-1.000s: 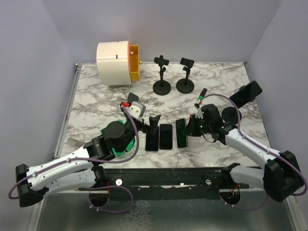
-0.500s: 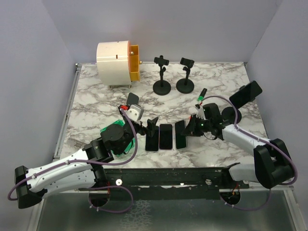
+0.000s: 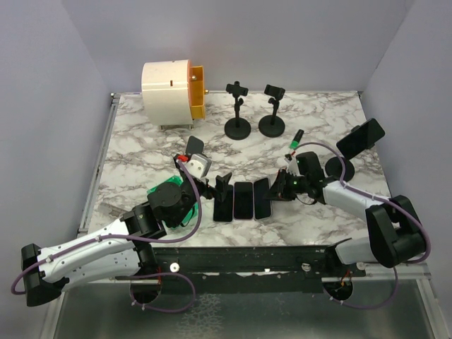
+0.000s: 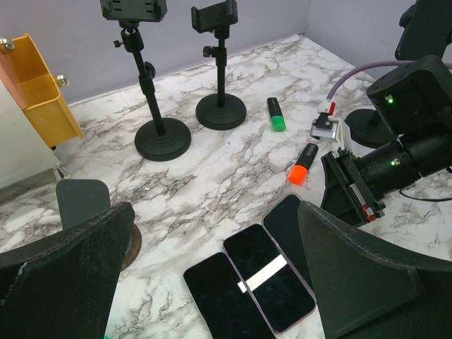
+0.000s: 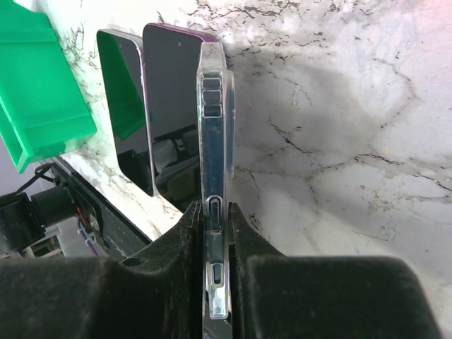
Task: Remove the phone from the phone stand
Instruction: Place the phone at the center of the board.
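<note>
Step (judged): set-down, phone [image 5: 214,120] off the phone stands [image 3: 237,116] | Right gripper [image 5: 214,212]: nearly closed, pinching the clear-cased phone's edge, just beside two flat phones [image 4: 247,282] | Left gripper [image 4: 212,233]: wide open, empty | Next: lay it flat, then release.

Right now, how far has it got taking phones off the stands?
Done: back-left stand and back-right stand are empty; left phone and middle phone lie flat. In hand: right pincer clamps a third phone beside them. Left: a last phone on the far-right stand.

Robot lab booth; plain walls [image 3: 42,106], marble tabletop [image 3: 141,148]
</note>
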Action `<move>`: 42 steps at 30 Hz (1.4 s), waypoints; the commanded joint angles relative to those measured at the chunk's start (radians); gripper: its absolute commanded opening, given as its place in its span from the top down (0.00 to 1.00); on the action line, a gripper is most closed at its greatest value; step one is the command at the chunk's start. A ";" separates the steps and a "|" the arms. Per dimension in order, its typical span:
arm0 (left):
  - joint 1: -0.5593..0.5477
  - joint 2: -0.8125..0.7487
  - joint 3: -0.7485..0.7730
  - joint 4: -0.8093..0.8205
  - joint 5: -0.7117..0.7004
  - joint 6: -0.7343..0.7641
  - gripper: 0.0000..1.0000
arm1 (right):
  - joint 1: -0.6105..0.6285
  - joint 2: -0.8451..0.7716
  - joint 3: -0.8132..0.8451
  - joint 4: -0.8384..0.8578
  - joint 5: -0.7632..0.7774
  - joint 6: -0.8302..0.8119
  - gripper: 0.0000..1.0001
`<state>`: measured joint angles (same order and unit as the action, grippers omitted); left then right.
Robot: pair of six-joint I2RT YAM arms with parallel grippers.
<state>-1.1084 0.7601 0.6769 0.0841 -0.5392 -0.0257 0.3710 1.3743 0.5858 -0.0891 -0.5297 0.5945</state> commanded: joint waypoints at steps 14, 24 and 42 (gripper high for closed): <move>-0.002 -0.005 -0.002 -0.012 0.033 -0.014 0.01 | -0.002 -0.005 -0.040 0.018 0.036 0.010 0.76; -0.002 -0.008 -0.002 -0.012 0.035 -0.017 0.01 | -0.002 -0.017 -0.034 -0.024 0.078 -0.018 0.61; -0.002 -0.001 -0.002 -0.013 0.041 -0.022 0.01 | -0.001 -0.011 -0.013 -0.090 0.187 -0.106 0.52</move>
<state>-1.1084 0.7605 0.6769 0.0784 -0.5190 -0.0410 0.3664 1.3521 0.5598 -0.1696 -0.3813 0.5198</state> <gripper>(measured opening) 0.989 0.472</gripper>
